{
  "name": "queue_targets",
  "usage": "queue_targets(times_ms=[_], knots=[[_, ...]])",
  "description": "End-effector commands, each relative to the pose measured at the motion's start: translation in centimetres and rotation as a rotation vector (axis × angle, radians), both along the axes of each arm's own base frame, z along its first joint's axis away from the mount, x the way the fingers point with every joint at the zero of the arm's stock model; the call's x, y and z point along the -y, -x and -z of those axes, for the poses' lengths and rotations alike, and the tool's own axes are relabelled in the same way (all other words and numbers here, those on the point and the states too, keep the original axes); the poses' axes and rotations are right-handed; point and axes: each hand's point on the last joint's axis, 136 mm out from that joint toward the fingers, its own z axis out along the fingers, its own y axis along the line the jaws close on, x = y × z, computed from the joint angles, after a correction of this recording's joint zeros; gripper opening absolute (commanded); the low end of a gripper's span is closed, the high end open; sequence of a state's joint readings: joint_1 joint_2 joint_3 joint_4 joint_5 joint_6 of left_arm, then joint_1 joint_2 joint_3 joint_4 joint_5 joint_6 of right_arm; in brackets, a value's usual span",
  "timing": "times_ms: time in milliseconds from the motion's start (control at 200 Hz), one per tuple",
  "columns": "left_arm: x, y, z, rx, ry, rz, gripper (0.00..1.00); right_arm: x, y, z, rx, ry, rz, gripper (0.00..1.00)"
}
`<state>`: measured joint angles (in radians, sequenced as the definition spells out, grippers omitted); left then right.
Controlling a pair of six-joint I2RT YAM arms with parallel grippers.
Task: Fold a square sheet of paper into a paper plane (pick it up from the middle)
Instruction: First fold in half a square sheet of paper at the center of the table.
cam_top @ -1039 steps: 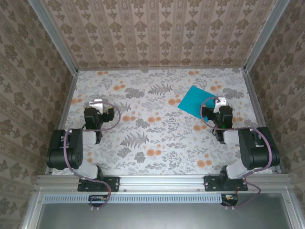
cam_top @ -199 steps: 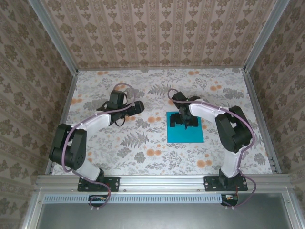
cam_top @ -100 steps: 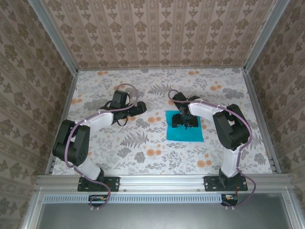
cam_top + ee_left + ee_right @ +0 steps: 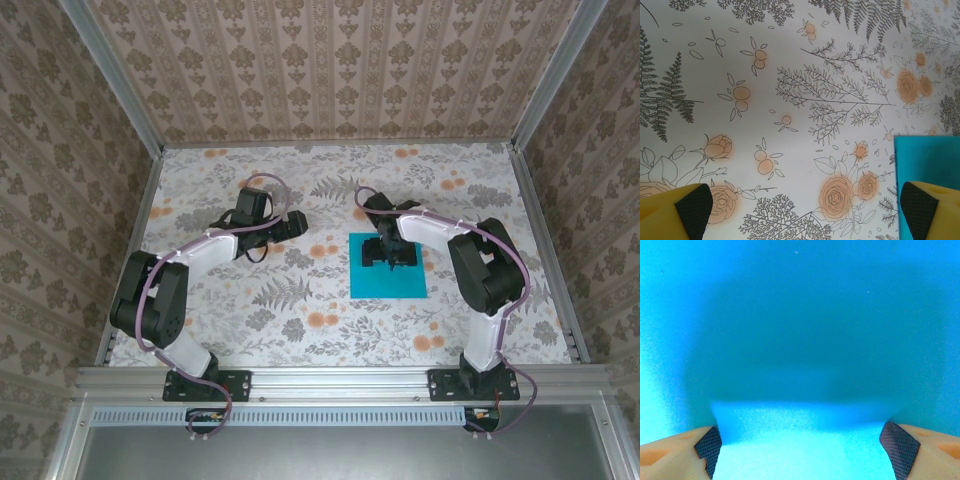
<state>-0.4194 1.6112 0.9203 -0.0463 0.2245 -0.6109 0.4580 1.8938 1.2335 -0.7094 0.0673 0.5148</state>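
Worktop [image 4: 300,300] with a flowered cover carries everything. Teal paper [image 4: 390,283], a flat square sheet, lies on it right of centre. Right hand [image 4: 388,256] points down onto the sheet's far half, fingers [image 4: 707,447] spread wide with their tips on the paper, gripping nothing. Left hand [image 4: 296,224] hangs over the worktop just left of the sheet, fully spread and empty, the sheet's edge beside one finger [image 4: 917,205].

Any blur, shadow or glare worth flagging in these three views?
Top external: even light, sharp, teal paper crisply outlined. Left wrist: tablecloth print sharp, no glare, left tool tips in the bottom corners. Right wrist: very close, paper grain soft, a broad shadow darkening it ahead of the right tool.
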Motion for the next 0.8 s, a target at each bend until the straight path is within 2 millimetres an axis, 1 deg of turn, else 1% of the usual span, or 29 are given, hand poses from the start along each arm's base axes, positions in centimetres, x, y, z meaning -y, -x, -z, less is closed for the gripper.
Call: queue_targets(times_ms=[0, 55, 110, 240, 340, 445, 680, 795], knots=[[0.6, 0.0, -0.6, -0.008, 0.018, 0.005, 1.00, 0.4, 0.0, -2.9, 0.043, -0.010, -0.005, 0.95], [0.7, 0.0, -0.6, -0.009, 0.019, 0.006, 1.00, 0.4, -0.2, -3.7, 0.064, -0.013, -0.005, 0.98], [0.7, 0.0, -0.7, -0.010, 0.022, 0.005, 1.00, 0.4, -0.1, -3.8, 0.066, -0.011, -0.001, 0.98], [0.8, 0.2, -0.5, -0.015, 0.026, 0.005, 1.00, 0.3, 1.2, -2.6, 0.020, 0.003, 0.003, 0.97], [1.0, 0.4, -0.3, -0.021, 0.030, 0.008, 1.00, 0.7, 2.4, -1.4, -0.017, 0.020, 0.022, 0.96], [1.1, 0.4, -0.3, -0.021, 0.031, 0.011, 1.00, 1.0, 3.3, -0.7, -0.037, 0.025, 0.038, 0.94], [1.2, 0.5, -0.1, -0.025, 0.032, 0.013, 1.00, 1.2, 4.6, 1.3, -0.090, 0.034, 0.047, 0.87], [1.3, 0.5, 0.0, -0.030, 0.039, 0.014, 1.00, 1.4, 5.0, 1.9, -0.104, 0.041, 0.048, 0.85]])
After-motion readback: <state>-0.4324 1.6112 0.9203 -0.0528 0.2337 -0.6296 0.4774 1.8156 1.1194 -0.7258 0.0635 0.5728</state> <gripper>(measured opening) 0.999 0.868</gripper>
